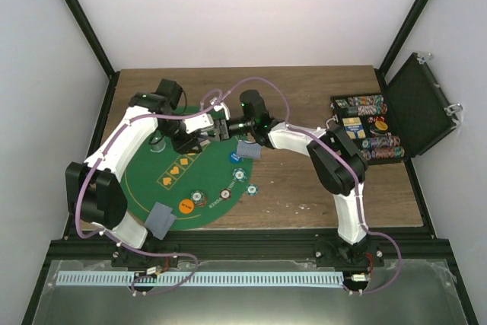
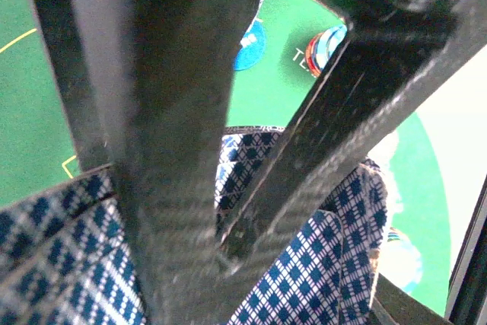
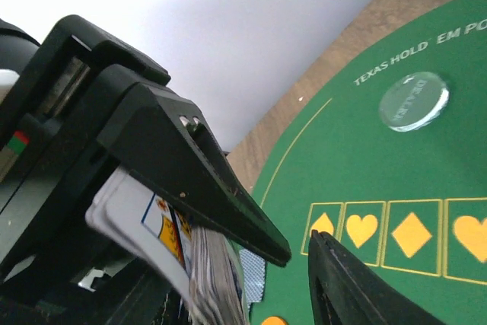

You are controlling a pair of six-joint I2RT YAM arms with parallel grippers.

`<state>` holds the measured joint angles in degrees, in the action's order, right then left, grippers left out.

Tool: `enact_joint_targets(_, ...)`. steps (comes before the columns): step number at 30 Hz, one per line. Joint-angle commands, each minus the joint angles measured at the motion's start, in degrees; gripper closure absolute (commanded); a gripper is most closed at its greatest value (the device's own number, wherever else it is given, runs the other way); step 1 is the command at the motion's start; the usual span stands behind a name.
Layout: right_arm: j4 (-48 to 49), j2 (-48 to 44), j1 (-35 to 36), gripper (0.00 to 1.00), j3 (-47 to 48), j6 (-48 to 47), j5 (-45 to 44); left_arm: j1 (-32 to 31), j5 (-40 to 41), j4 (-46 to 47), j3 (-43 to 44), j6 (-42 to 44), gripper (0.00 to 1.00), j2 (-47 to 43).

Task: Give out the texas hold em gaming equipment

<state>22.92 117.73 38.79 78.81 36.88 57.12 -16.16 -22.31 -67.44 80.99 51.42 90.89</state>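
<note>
playing cards [image 2: 335, 256], a deck clamped in the left gripper [image 1: 217, 123] above the green felt mat [image 1: 152, 180]; right gripper [image 1: 232, 124] just beside it, grip impossible to tell. dealing looks the step in hand; next, pinch off one card cleanly.

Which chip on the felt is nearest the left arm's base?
The solid orange round poker chip, leftmost in the row by the green felt mat's near edge; the others sit further right.

White shells and black joint housings are seen on the left arm [image 1: 125, 131] and right arm [image 1: 350, 211], lilac cables [image 1: 262, 81] are looped along both, and plain black is shown on the fingers [image 2: 175, 127] of the left gripper [image 1: 222, 125].
</note>
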Motion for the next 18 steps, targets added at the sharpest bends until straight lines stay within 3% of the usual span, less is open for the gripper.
enact_joint_targets(1, -5.82, -3.14, -2.04, 0.55, -1.65, -4.52, -7.43, 0.25, -1.5, -0.76, 0.54, 0.7, 0.52, -0.73)
enact_joint_targets(10, -8.2, -4.3, -2.93, 0.58, -1.92, -6.48, -7.44, 0.26, -1.22, -0.75, 0.24, 0.78, 0.52, -1.06)
enact_joint_targets(15, -7.12, -0.16, -3.1, 0.45, 4.04, -6.03, 8.43, 0.28, -1.29, -0.62, 0.22, 0.8, 0.52, -0.86)
enact_joint_targets(18, -2.31, 1.05, -2.93, 0.4, 4.34, -2.0, 11.41, 0.24, -0.72, -0.27, 0.41, 0.55, 0.52, -0.59)
